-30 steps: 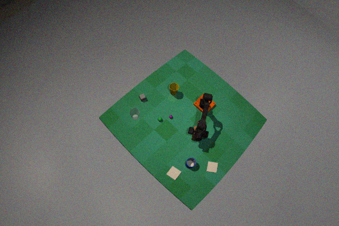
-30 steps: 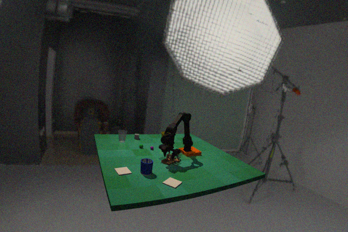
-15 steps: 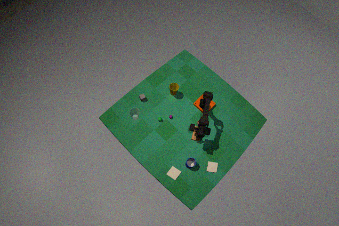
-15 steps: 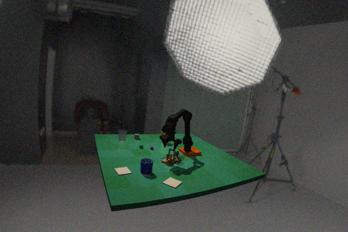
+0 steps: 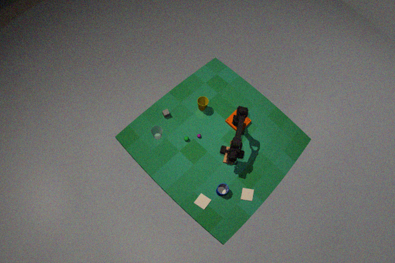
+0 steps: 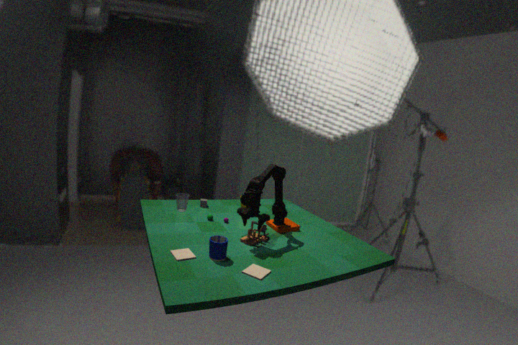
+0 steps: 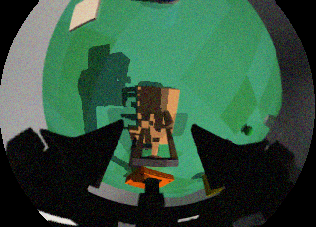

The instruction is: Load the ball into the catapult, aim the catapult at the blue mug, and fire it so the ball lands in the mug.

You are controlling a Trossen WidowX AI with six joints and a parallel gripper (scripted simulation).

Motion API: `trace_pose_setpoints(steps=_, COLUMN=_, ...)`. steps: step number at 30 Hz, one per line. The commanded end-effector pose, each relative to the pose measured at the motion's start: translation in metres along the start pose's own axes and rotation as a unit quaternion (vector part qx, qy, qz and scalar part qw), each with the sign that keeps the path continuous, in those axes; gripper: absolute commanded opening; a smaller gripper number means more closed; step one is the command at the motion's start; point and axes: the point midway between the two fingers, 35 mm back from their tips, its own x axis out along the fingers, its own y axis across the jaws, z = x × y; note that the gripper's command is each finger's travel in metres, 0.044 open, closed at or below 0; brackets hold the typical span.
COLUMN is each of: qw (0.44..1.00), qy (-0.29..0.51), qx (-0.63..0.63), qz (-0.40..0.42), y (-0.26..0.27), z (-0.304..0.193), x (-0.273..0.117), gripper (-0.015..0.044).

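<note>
Wooden catapult (image 5: 226, 158) (image 6: 254, 238) (image 7: 170, 101) — beneath jaws (image 5: 232, 152) (image 6: 255, 220), between spread tips in wrist view; jaws wide apart — nothing clamped.
</note>
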Motion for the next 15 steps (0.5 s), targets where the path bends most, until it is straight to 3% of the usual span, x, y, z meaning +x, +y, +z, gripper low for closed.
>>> trace_pose_setpoints(steps=1, qw=1.000, qy=0.002, qx=-0.002, qz=0.000, y=0.000, z=0.000, x=0.007, gripper=0.0440)
trace_pose_setpoints(steps=15, qw=1.000, qy=0.002, qx=-0.002, qz=0.000, y=0.000, z=0.000, x=0.030, gripper=0.0440)
